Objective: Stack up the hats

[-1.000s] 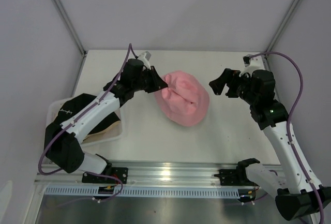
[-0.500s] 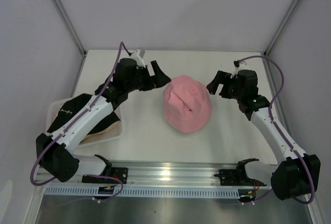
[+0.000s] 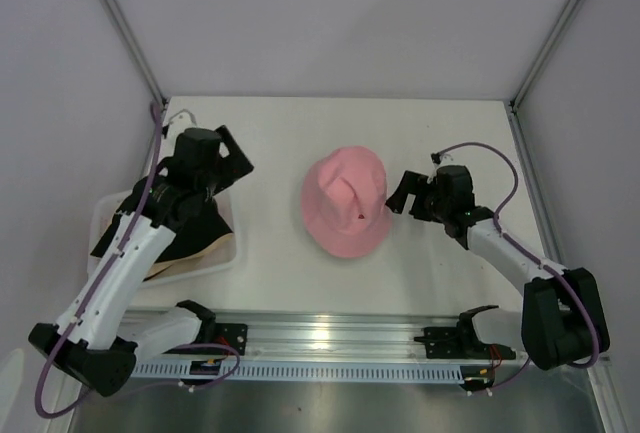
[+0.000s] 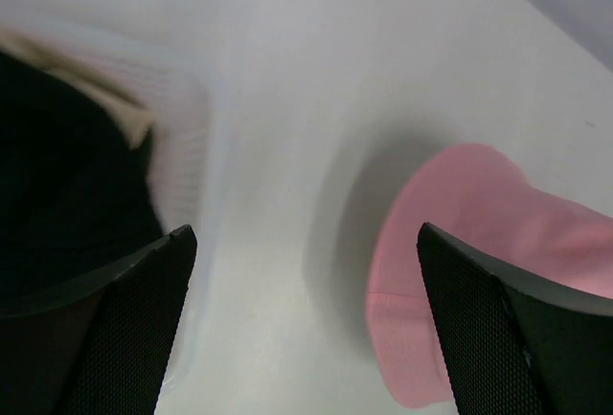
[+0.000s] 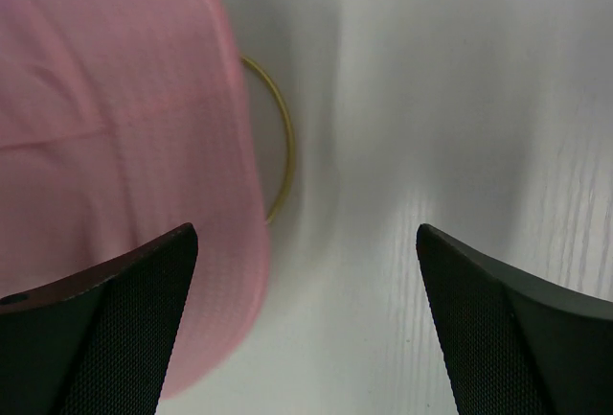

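Pink hat (image 3: 345,211): crown up, creased, round brim.
Black hat (image 3: 203,225): left of pink hat.
Left claw (image 4: 305,242): released.
Right claw (image 5: 306,238): released, at pink hat's right brim.

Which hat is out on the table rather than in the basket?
The pink hat, alone on the table; the black hat and beige hat sit in the white basket on the left.
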{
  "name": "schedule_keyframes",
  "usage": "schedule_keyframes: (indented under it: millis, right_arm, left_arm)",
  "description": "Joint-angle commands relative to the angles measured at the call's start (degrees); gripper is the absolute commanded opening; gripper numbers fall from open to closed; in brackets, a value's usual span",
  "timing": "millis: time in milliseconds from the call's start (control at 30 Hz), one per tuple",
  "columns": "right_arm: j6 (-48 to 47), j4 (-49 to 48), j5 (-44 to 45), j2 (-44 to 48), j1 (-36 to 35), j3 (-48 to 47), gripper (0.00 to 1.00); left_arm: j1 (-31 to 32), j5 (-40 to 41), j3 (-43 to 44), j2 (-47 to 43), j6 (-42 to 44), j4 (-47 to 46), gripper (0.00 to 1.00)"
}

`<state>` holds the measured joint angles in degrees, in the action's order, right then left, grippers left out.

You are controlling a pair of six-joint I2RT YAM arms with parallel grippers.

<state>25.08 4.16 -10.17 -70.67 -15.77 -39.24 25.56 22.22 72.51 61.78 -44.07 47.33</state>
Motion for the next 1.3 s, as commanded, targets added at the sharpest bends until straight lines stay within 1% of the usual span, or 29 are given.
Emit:
schedule_keyframes:
  millis: [0, 67, 100, 133, 167, 200, 233, 300, 333, 367, 400, 433, 500, 600, 633, 700, 733, 767, 800, 833, 867, 900, 1000, 1133, 1167, 1200, 1233, 1267]
  right_arm:
    - [1.4, -4.4, 2.2, -2.0, -0.6, 0.5, 0.99]
    - [-0.8, 0.6, 4.6, -1.9, -0.4, -2.0, 0.99]
    - [-1.6, 2.2, 5.9, -1.5, -0.3, -3.2, 1.0]
    - [-3.3, 4.2, 8.0, 0.3, -0.2, -4.3, 1.0]
    - [-4.1, 8.0, 9.1, 1.3, 0.1, -5.7, 0.99]
    - [-4.5, 9.7, 10.1, 2.6, 0.9, -8.2, 0.99]
    - [-4.9, 11.2, 10.1, 5.7, 1.5, -9.3, 0.99]
    - [-5.7, 14.0, 10.1, 9.2, 2.7, -11.9, 0.99]
    - [-6.1, 14.6, 10.1, 11.0, 3.5, -12.6, 1.0]
    - [-6.8, 15.4, 10.0, 14.2, 3.8, -13.2, 0.99]
    - [-7.0, 15.6, 9.3, 15.6, 4.0, -13.7, 0.99]
    - [-7.4, 15.9, 8.7, 16.8, 4.3, -14.6, 1.0]
    - [-8.0, 16.8, 7.5, 19.2, 4.4, -15.6, 0.99]
    - [-8.6, 17.7, 6.0, 20.0, 4.3, -16.7, 0.99]
    - [-8.6, 17.9, 5.8, 20.0, 4.3, -16.7, 0.99]
    - [-8.6, 18.2, 5.3, 19.6, 4.3, -16.6, 0.99]
    - [-8.6, 18.2, 5.2, 19.4, 4.3, -16.4, 0.99]
    - [-8.6, 18.2, 5.1, 19.3, 4.3, -16.3, 0.99]
    - [-8.5, 18.2, 4.8, 18.9, 4.4, -16.3, 0.99]
    - [-8.3, 18.1, 4.6, 18.8, 4.3, -16.4, 0.99]
    - [-8.3, 18.0, 4.3, 18.6, 4.3, -16.4, 0.99]
    - [-8.2, 17.9, 4.1, 18.4, 4.3, -16.6, 0.99]
    - [-8.2, 17.6, 4.3, 18.1, 4.2, -17.0, 0.99]
    - [-8.5, 18.1, 4.2, 17.8, 4.3, -17.7, 1.0]
    - [-8.6, 18.3, 4.2, 17.7, 4.4, -18.0, 1.0]
    - [-8.9, 18.4, 4.4, 17.6, 4.3, -18.1, 0.99]
    - [-9.0, 18.5, 4.5, 17.7, 4.3, -18.5, 0.99]
    - [-9.1, 18.6, 4.8, 17.7, 4.3, -18.6, 1.0]
  left_arm:
    - [-3.3, 11.7, 1.1, -2.3, -6.5, 15.2, 1.0]
    - [-4.2, 17.3, 0.3, -1.8, -5.9, 18.3, 0.99]
    - [-4.6, 19.4, 0.4, -1.3, -6.5, 20.0, 0.99]
    - [-6.4, 22.6, 1.1, -0.6, -7.8, 21.8, 0.99]
    - [-7.6, 23.4, 1.6, 0.9, -9.4, 23.4, 0.99]
    - [-9.4, 23.6, 2.1, 1.4, -10.0, 24.7, 0.99]
    - [-12.9, 23.5, 2.5, 1.9, -10.3, 24.6, 1.0]
    - [-16.3, 21.3, 2.5, 2.7, -8.4, 21.2, 0.99]
    - [-19.0, 20.8, 2.7, 3.0, -7.9, 20.6, 1.0]
    - [-20.0, 20.9, 2.9, 3.3, -8.8, 20.4, 1.0]
    - [-21.1, 22.3, 3.1, 4.1, -9.9, 21.0, 1.0]
    - [-23.1, 22.7, 3.5, 4.7, -10.7, 21.0, 0.99]
    - [-24.8, 22.4, 3.6, 6.3, -10.7, 19.9, 1.0]
    - [-25.3, 22.6, 3.4, 7.8, -8.3, 15.5, 1.0]
    - [-25.3, 22.3, 3.1, 8.5, -6.8, 11.8, 1.0]
    - [-25.3, 20.5, 3.0, 9.0, -2.0, 7.1, 0.99]
    - [-25.3, 18.1, 1.6, 9.1, -0.2, 4.6, 0.97]
    - [-25.3, 17.3, 1.3, 9.3, 1.3, 0.8, 0.96]
    - [-25.3, 16.8, 1.1, 9.8, 1.2, 0.0, 0.93]
    - [-26.9, 15.9, 1.4, 10.4, 0.9, -0.2, 0.9]
    - [-26.9, 15.6, 1.8, 12.5, 0.6, -0.2, 0.89]
    - [-26.9, 15.4, 2.5, 13.8, 0.0, 1.8, 0.88]
    - [-26.9, 15.9, 3.1, 19.2, -2.6, 5.9, 0.89]
    - [-26.9, 16.5, 2.4, 23.3, -4.6, 7.3, 0.9]
    - [-26.9, 16.5, 2.2, 23.8, -4.8, 7.4, 0.89]
    - [-27.0, 16.7, 2.2, 24.4, -5.0, 7.5, 0.84]
    - [-26.9, 17.1, 2.0, 24.5, -5.7, 7.6, 0.69]
    - [-27.0, 17.2, 2.2, 24.5, -5.8, 7.7, 0.62]
